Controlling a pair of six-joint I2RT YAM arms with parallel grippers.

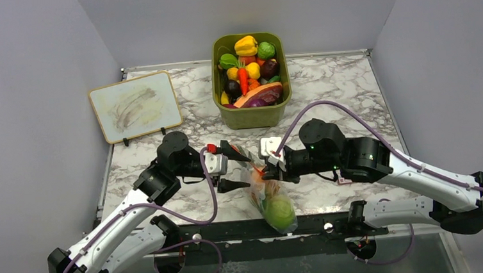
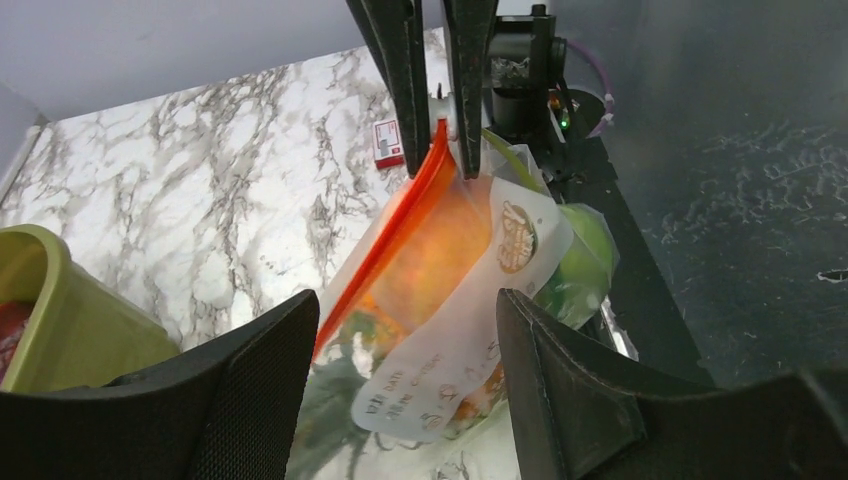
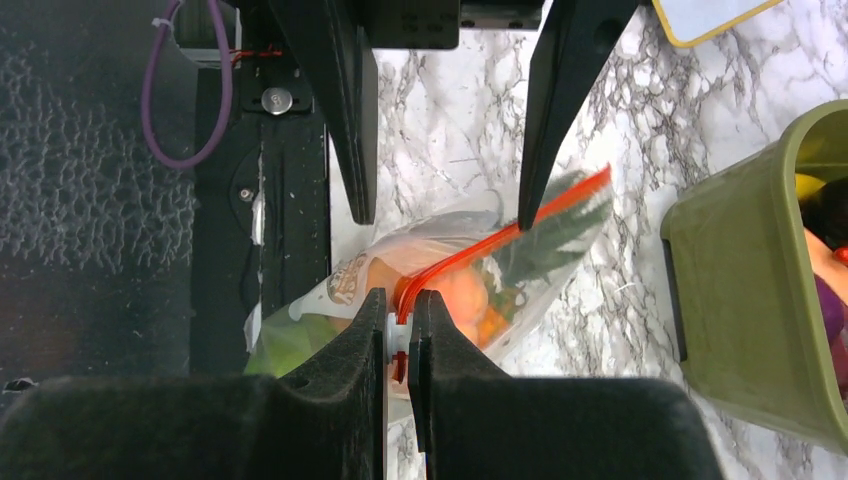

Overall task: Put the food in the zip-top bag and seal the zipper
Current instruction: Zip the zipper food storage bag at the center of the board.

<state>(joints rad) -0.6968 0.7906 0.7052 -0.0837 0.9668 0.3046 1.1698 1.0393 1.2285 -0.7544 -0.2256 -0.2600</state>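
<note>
The zip-top bag (image 1: 270, 195) hangs over the table's front edge, clear, with a white label (image 2: 470, 330). Inside it I see food: a light-green cabbage ball (image 1: 281, 212) at the bottom and an orange fruit (image 3: 465, 295) near the mouth. My right gripper (image 3: 398, 300) is shut on the white slider end of the orange-red zipper (image 3: 470, 255) and holds the bag up. My left gripper (image 2: 405, 310) is open, with the bag's far corner out past its back finger. In the right wrist view one left finger (image 3: 560, 100) has its tip at the zipper strip.
An olive-green bin (image 1: 253, 115) full of toy produce stands at the back centre. A small whiteboard (image 1: 135, 105) leans at the back left. A small red-and-white card (image 2: 387, 142) lies on the marble. The black front rail (image 1: 232, 230) runs under the hanging bag.
</note>
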